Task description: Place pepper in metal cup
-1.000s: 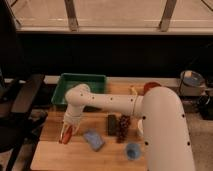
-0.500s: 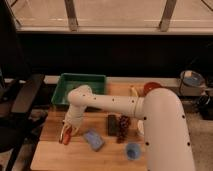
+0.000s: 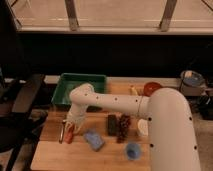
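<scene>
The pepper (image 3: 70, 134) is slim and red-orange and lies on the left part of the wooden table (image 3: 55, 157). My gripper (image 3: 66, 130) is down at the pepper, right over it, at the end of the white arm (image 3: 115, 102) that reaches in from the right. A dark block lies near the middle of the table, to the right of the gripper and apart from it.
A dark red grape bunch (image 3: 123, 128) lies beside the dark block. A blue sponge (image 3: 93, 140) lies just right of the pepper. A light blue cup (image 3: 132, 150) stands in front, a white cup (image 3: 142, 127) by the arm. A green bin (image 3: 80, 89) and an apple (image 3: 151, 88) are at the back.
</scene>
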Controlling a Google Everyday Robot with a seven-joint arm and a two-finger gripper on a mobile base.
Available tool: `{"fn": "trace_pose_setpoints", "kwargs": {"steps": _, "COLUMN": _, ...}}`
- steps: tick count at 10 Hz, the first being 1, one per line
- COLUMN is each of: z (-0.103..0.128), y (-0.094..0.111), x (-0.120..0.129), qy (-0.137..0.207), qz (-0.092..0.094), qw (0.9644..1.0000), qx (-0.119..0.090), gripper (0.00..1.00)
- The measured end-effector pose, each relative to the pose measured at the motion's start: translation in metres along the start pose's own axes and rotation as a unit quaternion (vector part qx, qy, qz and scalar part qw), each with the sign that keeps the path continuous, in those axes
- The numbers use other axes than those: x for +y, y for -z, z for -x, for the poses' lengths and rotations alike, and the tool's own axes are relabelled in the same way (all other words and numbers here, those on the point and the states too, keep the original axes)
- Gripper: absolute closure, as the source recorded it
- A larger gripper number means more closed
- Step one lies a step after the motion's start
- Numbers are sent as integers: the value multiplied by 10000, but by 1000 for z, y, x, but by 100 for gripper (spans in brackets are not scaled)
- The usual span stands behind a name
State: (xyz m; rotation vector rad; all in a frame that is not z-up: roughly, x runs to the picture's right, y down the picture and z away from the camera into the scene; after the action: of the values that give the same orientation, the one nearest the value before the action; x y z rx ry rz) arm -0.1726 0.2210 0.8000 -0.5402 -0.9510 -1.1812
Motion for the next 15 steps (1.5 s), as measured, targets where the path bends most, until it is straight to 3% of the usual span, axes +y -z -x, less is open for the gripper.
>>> {"fn": "trace_pose_setpoints", "kwargs": {"steps": 2, "z": 5, "y": 48, "x": 12, "qy": -348, "qz": -162, "qw": 9990, "qx": 250, "gripper": 100}}
{"fn": "trace_pose_setpoints", "kwargs": {"steps": 4, "z": 14, "y": 105, "x": 36, "qy": -776, "qz": -291, "qw": 9951, "qx": 534, "gripper": 100}}
{"fn": "trace_pose_setpoints", "kwargs": {"steps": 6, "z": 21, "y": 143, "x": 68, "qy": -1195, "qz": -311, "qw": 9901, "qx": 674, "gripper": 100}}
{"fn": "trace_pose_setpoints", "kwargs": {"steps": 8, "z": 30, "y": 161, "x": 104, "qy": -1608, "qz": -210, "qw": 9843, "qx": 689, "gripper": 100}}
{"fn": "trace_pose_setpoints", "kwargs": {"steps": 11, "z": 55, "y": 185, "x": 169, "qy": -2420, "qz": 55, "qw": 9681, "qx": 653, "gripper": 100}}
{"fn": "trace_pose_setpoints", "kwargs": {"steps": 13, "z": 74, "y": 196, "x": 221, "qy": -2999, "qz": 107, "qw": 9519, "qx": 614, "gripper": 100}}
{"fn": "trace_pose_setpoints", "kwargs": {"steps": 14, "z": 79, "y": 198, "x": 231, "qy": -3122, "qz": 106, "qw": 9480, "qx": 602, "gripper": 100}}
{"fn": "trace_pose_setpoints", "kwargs": {"steps": 15, "z": 79, "y": 198, "x": 232, "qy": -3138, "qz": 100, "qw": 9475, "qx": 604, "gripper": 100}}
